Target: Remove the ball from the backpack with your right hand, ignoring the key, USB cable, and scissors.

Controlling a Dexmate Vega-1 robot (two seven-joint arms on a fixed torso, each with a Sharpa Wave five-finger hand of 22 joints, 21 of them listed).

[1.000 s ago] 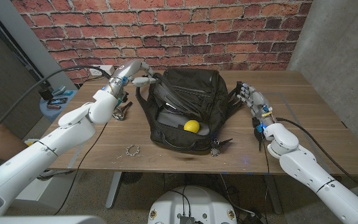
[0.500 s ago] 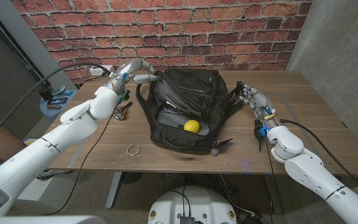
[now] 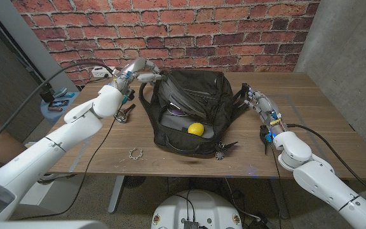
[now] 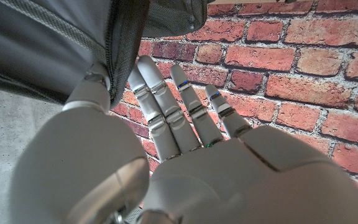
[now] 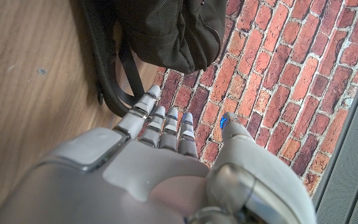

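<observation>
The black backpack [image 3: 189, 108] lies open in the middle of the table, with the yellow ball [image 3: 196, 128] in its front pocket. My left hand [image 3: 140, 69] is at the bag's far left corner. In the left wrist view the zipper edge [image 4: 112, 56] runs between my thumb and straight fingers [image 4: 166, 106], so the hand pinches the flap. My right hand [image 3: 259, 102] stands beside the bag's right side, fingers straight and apart, holding nothing. In the right wrist view its fingertips [image 5: 157, 115] point at a black strap [image 5: 114, 87] of the backpack [image 5: 173, 31].
A small metal ring [image 3: 135, 153] lies near the front edge, left of the bag. A metal object lies by the bag's left side. A dark small object [image 3: 223, 150] sits at the bag's front right corner. A blue tray [image 3: 56, 105] stands off the table's left end.
My left hand has barely moved at the bag's top corner. My right hand has barely shifted beside the bag.
</observation>
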